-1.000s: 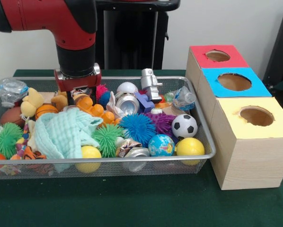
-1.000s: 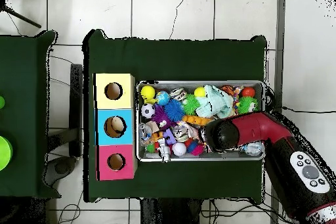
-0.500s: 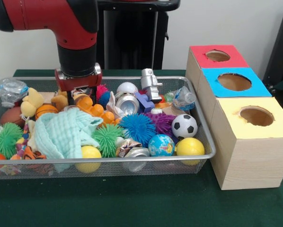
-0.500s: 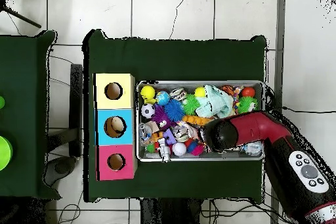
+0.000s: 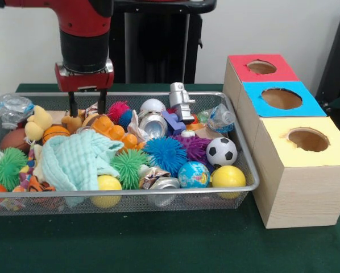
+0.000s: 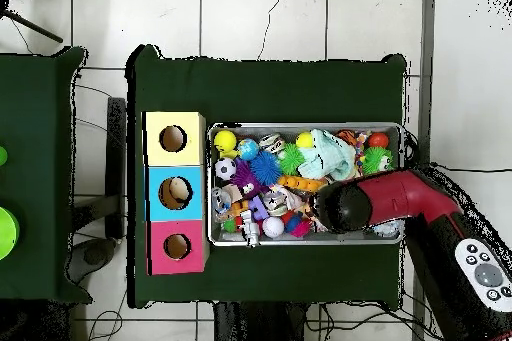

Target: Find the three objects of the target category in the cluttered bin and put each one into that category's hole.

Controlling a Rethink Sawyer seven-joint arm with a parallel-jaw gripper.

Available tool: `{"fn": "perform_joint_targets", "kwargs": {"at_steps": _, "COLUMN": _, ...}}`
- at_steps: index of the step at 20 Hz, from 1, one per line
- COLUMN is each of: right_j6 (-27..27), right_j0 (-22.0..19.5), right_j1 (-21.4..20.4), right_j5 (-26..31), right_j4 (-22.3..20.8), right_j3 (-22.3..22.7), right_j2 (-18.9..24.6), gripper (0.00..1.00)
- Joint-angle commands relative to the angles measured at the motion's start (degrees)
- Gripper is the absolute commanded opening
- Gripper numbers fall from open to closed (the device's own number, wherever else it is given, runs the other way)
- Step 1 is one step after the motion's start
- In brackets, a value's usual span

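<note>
Since a second ago the red and black arm has risen and shifted toward the bin's left in the front view; its hand (image 5: pixel 86 102) now hangs above the clutter, two dark fingers (image 5: pixel 71 104) spread apart, nothing between them; the tips sit just over a small tan plush animal (image 5: pixel 73 120) and the orange knobbly rubber toy (image 5: pixel 114 132); overhead the arm (image 6: pixel 352 206) covers the hand, so no fingers show there.

Silver wire-mesh bin (image 5: pixel 158 198) on the green-clothed counter (image 5: pixel 158 244), full; counted in the front view: two yellow smooth balls (image 5: pixel 228 176), one black-and-white football-pattern ball (image 5: pixel 221 151), one blue globe ball (image 5: pixel 193 174), one small orange basketball (image 5: pixel 55 132), one white ball (image 5: pixel 153 105); spiky rubber balls: two green (image 5: pixel 129 166), one blue (image 5: pixel 165 154), one purple (image 5: pixel 194 148), one pink (image 5: pixel 118 110); one pale mint cloth (image 5: pixel 73 162); one silver toy robot (image 5: pixel 182 101); two crushed clear plastic bottles (image 5: pixel 220 118); two crushed cans (image 5: pixel 153 125).

Three wooden boxes right of the bin, each with one round hole: red-topped (image 5: pixel 261 67), blue-topped (image 5: pixel 281 98), yellow-topped (image 5: pixel 308 140); which category is the target I cannot tell.
</note>
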Motion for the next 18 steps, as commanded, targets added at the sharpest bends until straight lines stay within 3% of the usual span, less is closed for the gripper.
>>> {"fn": "perform_joint_targets", "kwargs": {"at_steps": 1, "right_j6": -21.6, "right_j0": -0.3, "right_j1": -4.8, "right_j5": 9.6, "right_j4": 2.4, "right_j3": 1.9, "right_j2": 1.9, "gripper": 1.0}}
{"fn": "perform_joint_targets", "kwargs": {"at_steps": 6, "right_j6": -21.0, "right_j0": -1.3, "right_j1": -3.0, "right_j5": 8.2, "right_j4": 1.3, "right_j3": 3.2, "right_j2": 1.2, "gripper": 1.0}}
{"fn": "perform_joint_targets", "kwargs": {"at_steps": 12, "right_j6": -14.3, "right_j0": -2.2, "right_j1": 1.4, "right_j5": 1.9, "right_j4": -0.9, "right_j3": 7.5, "right_j2": -0.9, "gripper": 1.0}}
{"fn": "perform_joint_targets", "kwargs": {"at_steps": 18, "right_j6": -10.8, "right_j0": -2.6, "right_j1": 3.9, "right_j5": -0.1, "right_j4": -2.0, "right_j3": 9.3, "right_j2": -1.9, "gripper": 1.0}}
